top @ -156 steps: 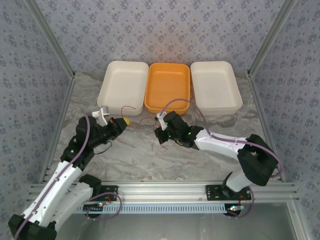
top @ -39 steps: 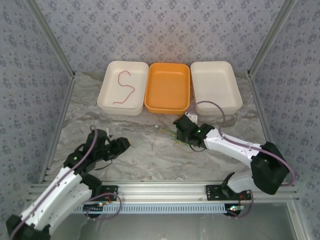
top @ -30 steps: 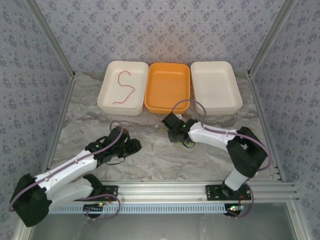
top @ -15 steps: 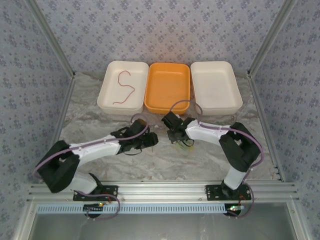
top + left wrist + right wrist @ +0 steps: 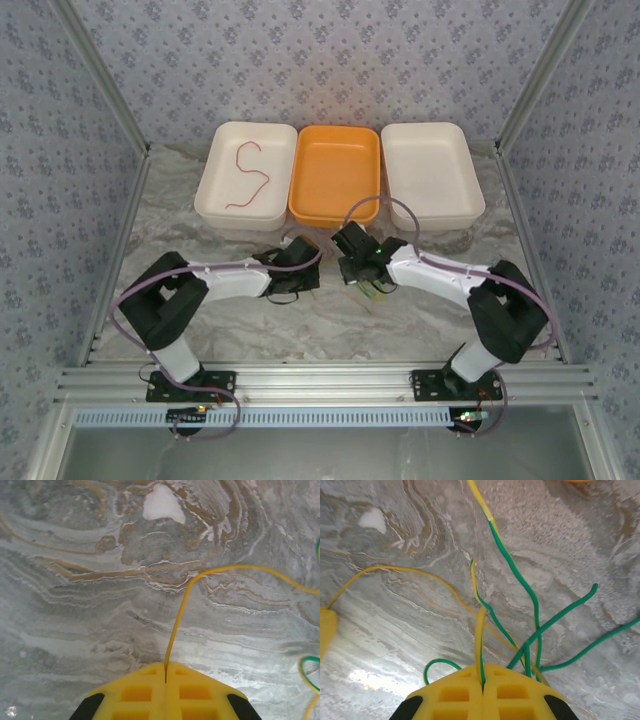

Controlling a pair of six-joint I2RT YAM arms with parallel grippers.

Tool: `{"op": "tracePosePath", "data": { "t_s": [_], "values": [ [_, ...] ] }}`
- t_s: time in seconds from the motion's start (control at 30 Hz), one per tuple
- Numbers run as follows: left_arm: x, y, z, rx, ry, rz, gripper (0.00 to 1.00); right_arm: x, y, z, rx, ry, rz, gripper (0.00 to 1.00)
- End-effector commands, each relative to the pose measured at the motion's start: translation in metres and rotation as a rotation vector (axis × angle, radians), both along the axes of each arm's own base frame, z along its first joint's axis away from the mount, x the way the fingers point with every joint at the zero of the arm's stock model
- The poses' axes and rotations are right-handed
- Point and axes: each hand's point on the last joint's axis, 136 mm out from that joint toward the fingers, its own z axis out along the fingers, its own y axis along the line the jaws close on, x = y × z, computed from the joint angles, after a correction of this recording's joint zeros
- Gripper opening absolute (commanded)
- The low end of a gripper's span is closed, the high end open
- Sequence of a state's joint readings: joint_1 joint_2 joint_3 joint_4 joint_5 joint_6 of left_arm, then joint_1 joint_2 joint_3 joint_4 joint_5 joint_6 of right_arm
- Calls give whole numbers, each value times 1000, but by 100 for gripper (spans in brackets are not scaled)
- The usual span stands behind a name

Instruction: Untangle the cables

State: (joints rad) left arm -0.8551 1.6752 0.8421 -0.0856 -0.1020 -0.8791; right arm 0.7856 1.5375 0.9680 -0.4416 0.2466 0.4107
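The tangle of wires (image 5: 374, 291) lay on the marbled table (image 5: 300, 325), in front of the orange tray (image 5: 335, 175) and just under the right gripper (image 5: 362, 272). In the right wrist view, green wires (image 5: 516, 572) were crossed over one another on the stone. A green-and-yellow wire (image 5: 480, 630) was looped down into the seam of the right gripper (image 5: 482, 676), whose yellow pads were pressed together on it.

A thin yellow wire (image 5: 181, 612) was drawn out of the tangle toward the left. Its end was pinched between the clenched pads of the left gripper (image 5: 165, 672), and from there it was arched up and away to the right. In the top view the left gripper (image 5: 300, 275) was set low on the table, near the right one, with the two facing each other.

Well apart from the tangle, a red wire (image 5: 250, 175) was laid in a loose curve inside the left white tray (image 5: 215, 165). That tray, the orange one and the right white tray (image 5: 430, 170) were lined up side by side at the far edge of the table.
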Motion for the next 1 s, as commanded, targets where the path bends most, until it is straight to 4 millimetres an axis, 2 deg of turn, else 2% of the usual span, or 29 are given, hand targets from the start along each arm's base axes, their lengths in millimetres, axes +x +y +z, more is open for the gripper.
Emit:
{"op": "tracePosePath", "data": {
  "t_s": [0.0, 0.13, 0.3, 0.4, 0.5, 0.67, 0.8, 0.97],
  "values": [
    [5, 40, 29, 85, -122, 109, 0, 2, -28, 32, 16, -74, -88, 0],
    [-1, 97, 61, 143, -173, 195, 0, 7, -61, 74, 169, -156, -200, 0],
    [-15, 164, 89, 150, -189, 307, 0, 13, -117, 122, 323, -253, -383, 0],
    [-26, 194, 104, 144, -205, 375, 0, 11, -155, 135, 348, -280, -514, 0],
    [-36, 220, 118, 138, -218, 436, 0, 13, -179, 140, 392, -282, -594, 0],
    [-48, 241, 138, 115, -245, 483, 0, 12, -180, 132, 403, -250, -615, 0],
    [-43, 227, 155, 36, -272, 427, 0, 12, -170, 106, 380, -181, -619, 0],
    [-40, 233, 173, 53, -302, 448, 0, 8, -171, 58, 296, -94, -666, 0]
  ]
}}
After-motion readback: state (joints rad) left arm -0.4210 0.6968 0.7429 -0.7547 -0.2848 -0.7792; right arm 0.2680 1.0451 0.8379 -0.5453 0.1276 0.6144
